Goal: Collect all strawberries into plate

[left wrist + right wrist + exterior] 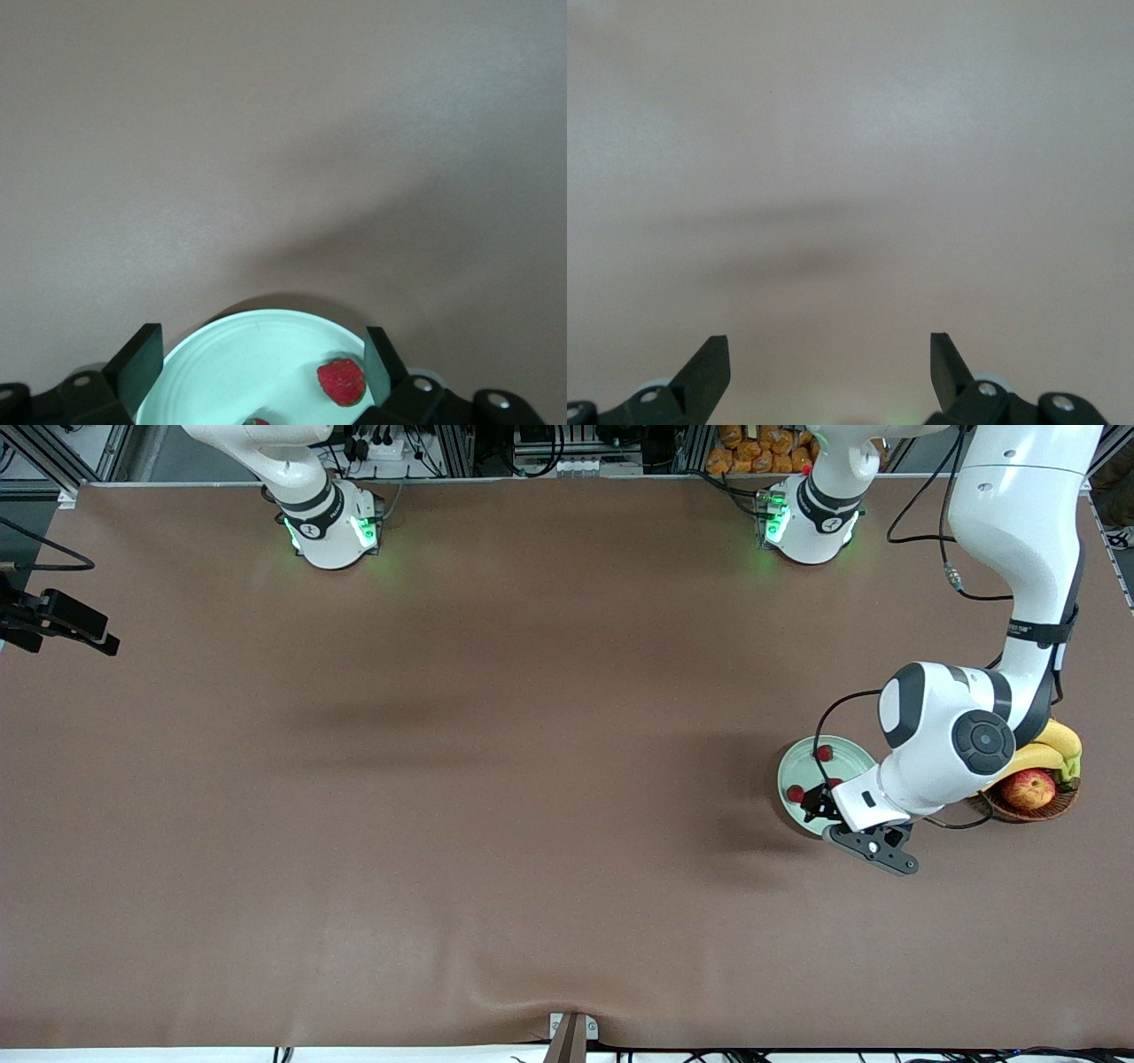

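The pale mint-green plate [846, 760] lies toward the left arm's end of the table, beside the basket. One strawberry [824, 753] rests on its part farther from the front camera. A second strawberry [796, 793] lies near the rim. A third strawberry [834, 783] peeks out at the gripper's edge. My left gripper [819, 804] hangs open well above the plate, holding nothing. In the left wrist view the plate [230, 372] fills the gap of the left gripper [261, 343], and a strawberry [341, 382] lies close to one finger. My right gripper [828, 348] is open over bare table.
A brown wicker basket [1054, 804] with an apple [1028, 788] and bananas [1054, 746] stands right beside the plate, partly under the left arm. My black right gripper [62, 622] juts in at the right arm's end. The brown tablecloth [496, 779] covers the table.
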